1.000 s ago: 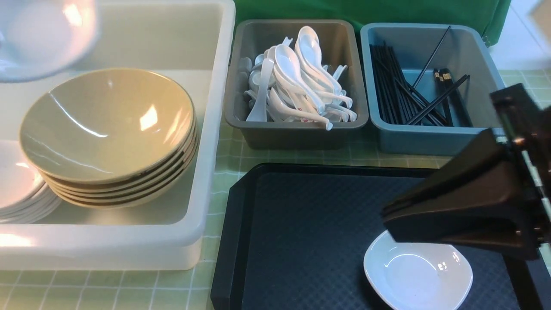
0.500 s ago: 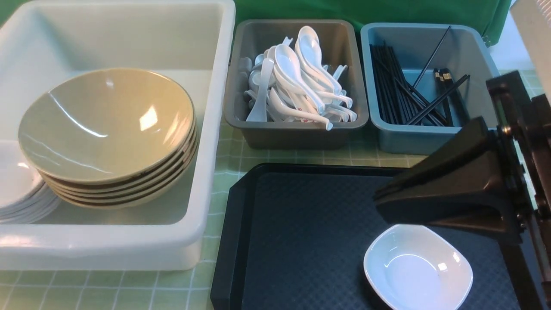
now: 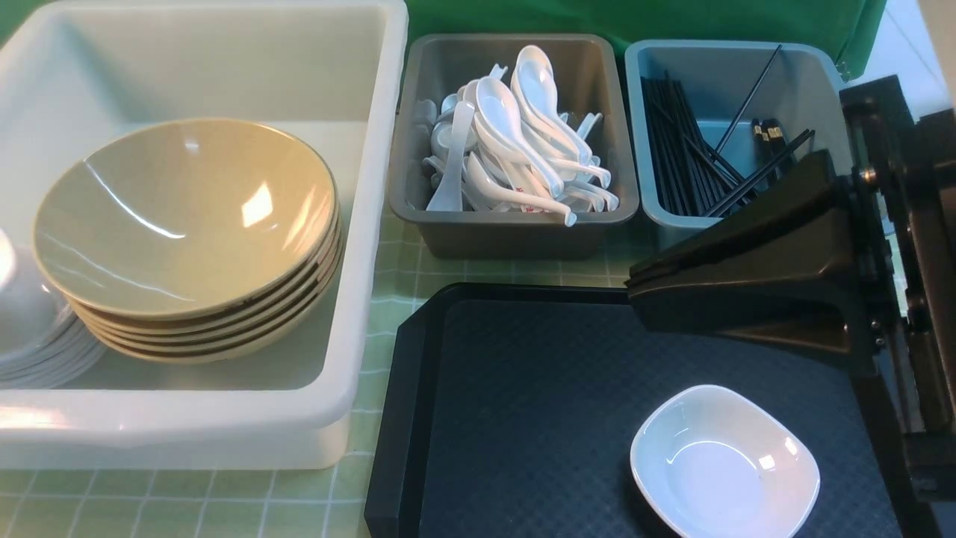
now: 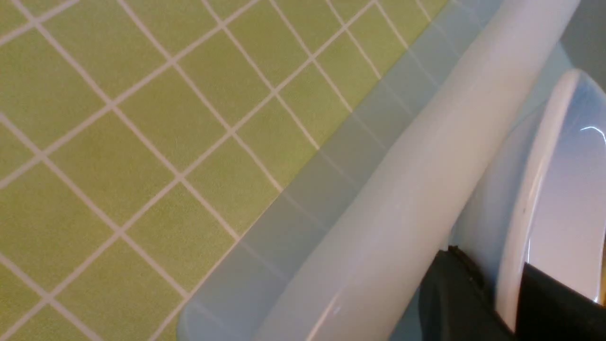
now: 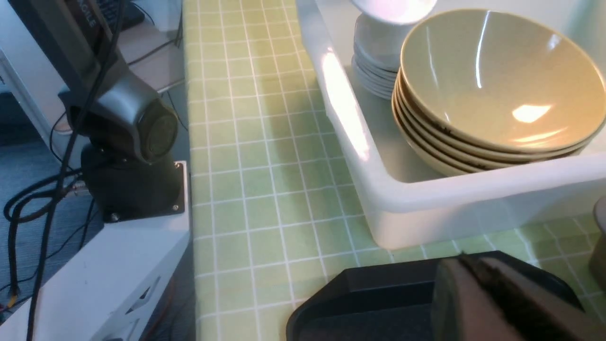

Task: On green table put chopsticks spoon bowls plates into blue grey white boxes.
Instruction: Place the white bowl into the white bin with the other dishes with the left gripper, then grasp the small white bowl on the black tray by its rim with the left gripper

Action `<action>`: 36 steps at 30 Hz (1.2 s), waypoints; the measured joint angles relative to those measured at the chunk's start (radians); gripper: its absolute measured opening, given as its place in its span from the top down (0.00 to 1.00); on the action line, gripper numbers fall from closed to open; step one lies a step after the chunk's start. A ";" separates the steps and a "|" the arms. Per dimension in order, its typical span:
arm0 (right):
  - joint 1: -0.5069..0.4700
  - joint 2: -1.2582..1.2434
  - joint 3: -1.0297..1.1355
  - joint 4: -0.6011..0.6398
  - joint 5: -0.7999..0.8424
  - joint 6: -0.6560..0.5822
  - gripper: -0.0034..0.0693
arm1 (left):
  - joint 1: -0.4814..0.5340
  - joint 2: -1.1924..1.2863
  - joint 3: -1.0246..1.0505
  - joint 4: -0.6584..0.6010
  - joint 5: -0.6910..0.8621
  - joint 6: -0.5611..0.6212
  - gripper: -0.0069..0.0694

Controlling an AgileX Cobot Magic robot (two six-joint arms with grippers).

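Left gripper [image 4: 503, 296]: clamped on the rim of a white plate [image 4: 563, 189], over the white box [image 3: 373, 224], frame's far left.
Right gripper [image 3: 633, 288]: I see jaws together, empty, mid-right.
Second plate [image 3: 724, 459]: black tray [image 3: 523, 411], lower right.

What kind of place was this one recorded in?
Probably a robotics lab staged as a dish-sorting station: checked green table, grey box of spoons, blue box of chopsticks, and a robot arm base with cables alongside.

Three boxes [image 3: 515, 243], one tray [image 3: 523, 418], five stacked bowls [image 3: 187, 217]
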State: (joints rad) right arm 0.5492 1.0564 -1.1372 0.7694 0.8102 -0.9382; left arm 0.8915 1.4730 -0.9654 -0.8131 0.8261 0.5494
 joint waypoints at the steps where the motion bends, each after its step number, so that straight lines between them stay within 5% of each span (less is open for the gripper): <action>1: 0.000 0.007 0.000 0.000 0.000 0.000 0.92 | -0.024 0.000 0.011 0.012 -0.018 0.003 0.89; 14: 0.000 0.022 0.001 0.001 0.003 0.001 0.90 | -0.102 -0.001 0.015 0.067 -0.101 -0.137 0.84; 20: 0.000 0.022 0.001 0.001 0.012 0.001 0.90 | -0.104 -0.006 0.012 0.152 -0.057 -0.260 0.56; 29: 0.000 0.022 0.001 0.002 0.041 0.001 0.90 | -0.111 -0.035 -0.028 0.175 0.020 -0.285 0.09; 36: 0.000 0.022 0.001 0.004 0.041 0.001 0.89 | -0.112 -0.117 -0.141 0.254 0.120 -0.294 0.04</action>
State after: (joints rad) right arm 0.5492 1.0789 -1.1363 0.7731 0.8514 -0.9373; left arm 0.7798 1.3562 -1.1064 -0.5589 0.9458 0.2559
